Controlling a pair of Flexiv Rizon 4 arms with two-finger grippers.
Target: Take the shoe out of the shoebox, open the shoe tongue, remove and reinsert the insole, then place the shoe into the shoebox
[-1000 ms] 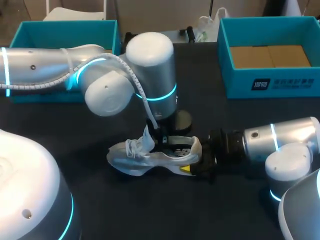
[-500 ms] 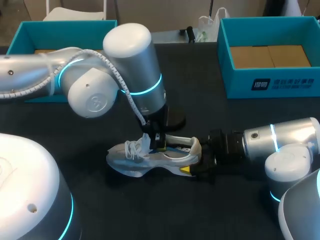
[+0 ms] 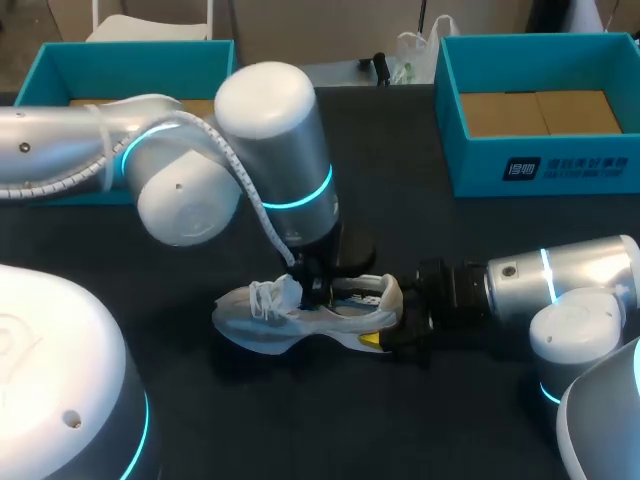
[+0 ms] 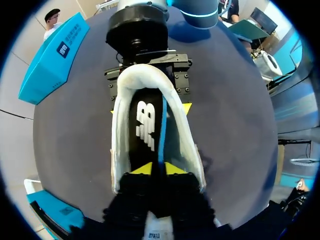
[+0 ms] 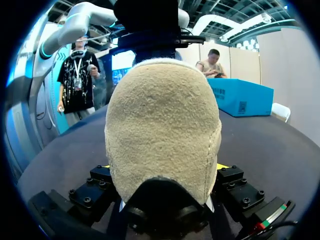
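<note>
Since the earlier frames, the left arm's wrist has shifted slightly toward the frame's centre and risen, lifting the left pincer a little at the shoe opening. The shoe and the right arm have not moved.

**Current state**
- The shoe rests on the table at lower centre of the head view, toe toward the left. It is outside the shoebox at upper right and well apart from it.
- The right pincer clamps the heel from both sides.
- The left pincer's tips stand almost together and are opening slightly at the thin blue edge of the insole.

**Hazards**
- Slip: the left pincer has no hold on the insole yet, so an upward pull now could leave the insole behind.
- Drag: if the insole sticks to the shoe bed, lifting would raise the whole shoe and could work the heel out of the right pincer.
- Snag: the tongue and laces sit just beside the left fingers and could catch on withdrawal.
</note>
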